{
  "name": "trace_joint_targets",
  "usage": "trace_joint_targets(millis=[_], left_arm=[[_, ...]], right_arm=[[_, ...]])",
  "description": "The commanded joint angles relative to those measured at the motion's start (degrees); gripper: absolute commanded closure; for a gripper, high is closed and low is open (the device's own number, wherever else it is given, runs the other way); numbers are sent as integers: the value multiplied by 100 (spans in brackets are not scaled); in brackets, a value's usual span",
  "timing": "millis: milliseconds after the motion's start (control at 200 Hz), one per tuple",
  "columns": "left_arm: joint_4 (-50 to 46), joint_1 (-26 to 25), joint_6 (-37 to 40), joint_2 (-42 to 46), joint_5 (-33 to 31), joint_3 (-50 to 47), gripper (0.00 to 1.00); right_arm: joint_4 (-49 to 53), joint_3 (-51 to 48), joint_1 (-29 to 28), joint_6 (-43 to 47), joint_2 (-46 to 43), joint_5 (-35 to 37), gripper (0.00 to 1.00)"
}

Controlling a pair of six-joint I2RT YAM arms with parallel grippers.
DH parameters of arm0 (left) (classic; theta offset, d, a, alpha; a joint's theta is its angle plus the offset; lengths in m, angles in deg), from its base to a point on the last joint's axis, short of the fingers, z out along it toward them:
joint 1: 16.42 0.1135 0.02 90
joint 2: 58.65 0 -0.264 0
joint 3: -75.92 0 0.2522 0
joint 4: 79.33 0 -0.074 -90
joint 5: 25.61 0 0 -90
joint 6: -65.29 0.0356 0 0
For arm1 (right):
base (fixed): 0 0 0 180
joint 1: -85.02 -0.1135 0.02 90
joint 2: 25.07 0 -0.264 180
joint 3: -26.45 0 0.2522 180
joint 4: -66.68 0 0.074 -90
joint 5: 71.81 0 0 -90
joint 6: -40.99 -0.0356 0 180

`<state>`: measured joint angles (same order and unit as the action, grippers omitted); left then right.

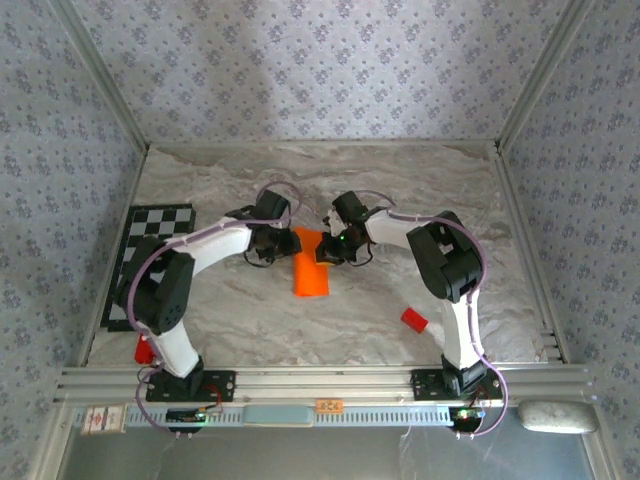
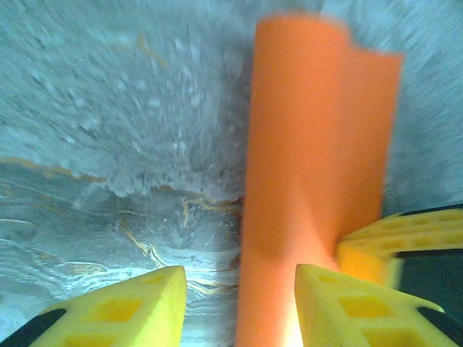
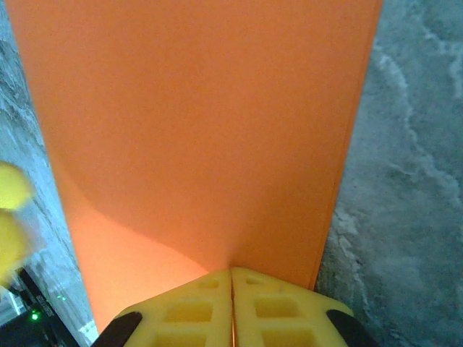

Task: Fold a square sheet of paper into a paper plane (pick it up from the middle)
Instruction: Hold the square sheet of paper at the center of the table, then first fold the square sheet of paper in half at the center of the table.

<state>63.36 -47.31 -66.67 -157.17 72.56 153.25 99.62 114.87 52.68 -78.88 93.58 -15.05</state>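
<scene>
Nearest us, a small red block [image 1: 414,320] lies on the table [image 1: 420,190] at the right. Farther in, we see the right gripper [image 3: 231,273] with jaws clenched on the orange sheet of paper [image 1: 311,270]. The left gripper [image 2: 239,271] straddles the sheet's edge, jaws parted. A checkerboard mat [image 1: 150,240] lies at the left.
</scene>
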Motion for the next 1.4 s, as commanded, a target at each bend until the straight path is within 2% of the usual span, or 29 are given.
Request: trace_joint_targets(millis=[0,70,145,340,460,690,989,1394], left_arm=[[450,59,-288,361,485,-140,58],[771,42,-414,281,1081,-168,62],[967,-21,-520,136,1451,-138,67],[879,-114,-561,-295,1761,-25,81],[754,-124,-496,-528,1898,64,82],[514,-124,-377,-842,1901,144,83],[268,-80,-40,-1019,1545,56,83],[794,463,35,-491,1403,-1107,84]], right_arm=[[828,-205,23,331,645,1059,91],[887,-173,26,367,693,1114,91],[937,-140,26,385,725,1166,91],[1031,-88,26,394,756,1258,91],[1096,-36,13,429,799,1274,91],[1169,21,-7,438,826,1337,91],[1301,49,-9,473,864,1488,91],[1482,119,9,585,890,1724,91]])
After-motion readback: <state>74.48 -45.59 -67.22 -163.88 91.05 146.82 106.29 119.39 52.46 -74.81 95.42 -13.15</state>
